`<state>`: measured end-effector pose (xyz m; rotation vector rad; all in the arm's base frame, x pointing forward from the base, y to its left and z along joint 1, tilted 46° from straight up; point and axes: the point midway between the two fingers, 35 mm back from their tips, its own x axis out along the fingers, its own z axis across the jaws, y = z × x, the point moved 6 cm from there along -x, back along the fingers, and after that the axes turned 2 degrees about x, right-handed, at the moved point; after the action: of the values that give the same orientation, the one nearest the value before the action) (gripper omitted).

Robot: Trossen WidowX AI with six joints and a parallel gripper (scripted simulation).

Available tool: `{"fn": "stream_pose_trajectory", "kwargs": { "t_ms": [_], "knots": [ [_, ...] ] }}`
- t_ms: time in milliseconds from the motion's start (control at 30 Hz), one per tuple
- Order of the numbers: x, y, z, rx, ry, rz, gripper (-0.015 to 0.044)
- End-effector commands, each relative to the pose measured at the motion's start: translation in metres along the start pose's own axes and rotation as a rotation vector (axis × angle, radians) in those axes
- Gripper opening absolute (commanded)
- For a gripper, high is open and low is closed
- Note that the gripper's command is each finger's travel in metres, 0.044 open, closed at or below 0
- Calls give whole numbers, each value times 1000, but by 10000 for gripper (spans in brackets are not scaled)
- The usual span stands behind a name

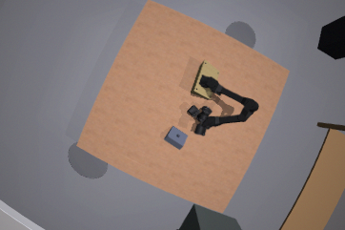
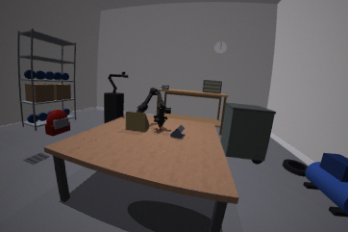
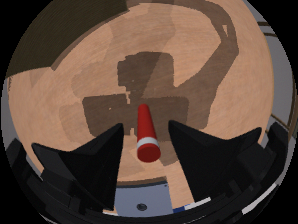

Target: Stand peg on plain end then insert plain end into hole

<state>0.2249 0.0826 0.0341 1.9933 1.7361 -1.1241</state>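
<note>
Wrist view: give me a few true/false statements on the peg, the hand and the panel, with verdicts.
1. The peg sits between the two fingers of the hand. True.
2. The peg is already in the hole. False: the hole shows as an empty dark spot in the panel, and the peg is out over the table.
3. The peg is red with a white band near one end. True.
4. The panel is tan. False: it is blue-grey; the tan block is under the arm's base.
5. The panel is between the hand's fingers. False: it sits at the bottom edge of the view, apart from the peg.
</note>
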Motion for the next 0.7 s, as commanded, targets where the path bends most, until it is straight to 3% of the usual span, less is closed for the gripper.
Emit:
{"fn": "stream_pose_trajectory", "kwargs": {
  "t_ms": [0, 100, 300, 667],
  "knots": [
    [0, 0, 0, -2, -1, 0, 125],
    [0, 0, 0, -2, -1, 0, 46],
    [0, 0, 0, -2, -1, 0, 6],
    [-26, 4, 1, 0, -9, 2, 0]
  ]
}}
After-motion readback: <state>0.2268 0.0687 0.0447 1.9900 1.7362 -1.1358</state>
